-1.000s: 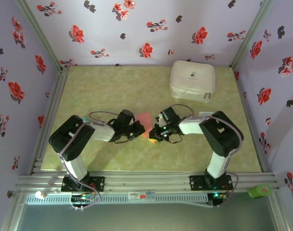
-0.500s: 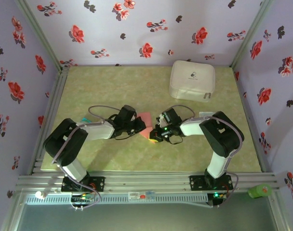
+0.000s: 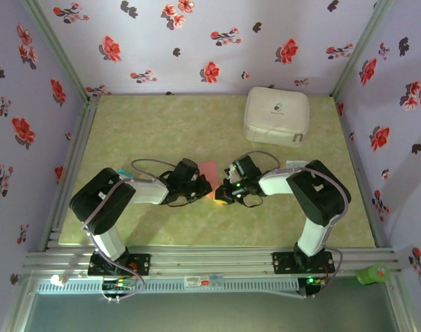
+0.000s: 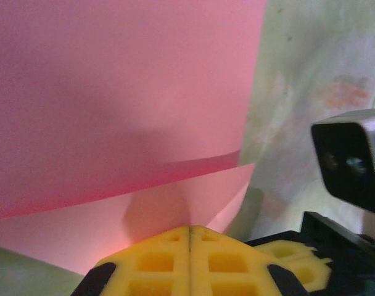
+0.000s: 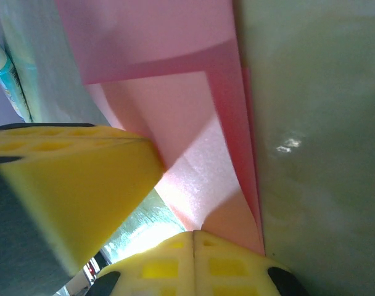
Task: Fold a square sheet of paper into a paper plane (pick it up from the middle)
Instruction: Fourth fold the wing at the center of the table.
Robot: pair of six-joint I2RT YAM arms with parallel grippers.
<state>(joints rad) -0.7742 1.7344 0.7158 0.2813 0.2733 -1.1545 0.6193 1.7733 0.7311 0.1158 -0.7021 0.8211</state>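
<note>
Top external view: over the last second your left gripper (image 3: 201, 188) had crept right to meet the right gripper (image 3: 223, 194) at the near edge of the paper (image 3: 208, 169), between the arms. Both sets of yellow, grid-moulded fingers (image 4: 156, 259) were pressed fully closed, each pinching the sheet. The thin, matte salmon paper lay folded in layers with straight, creased edges. Folding was probably already well under way.

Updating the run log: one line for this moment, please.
left gripper shut on sheet of paper | right gripper shut on it | flap folded over | plane not yet formed
</note>
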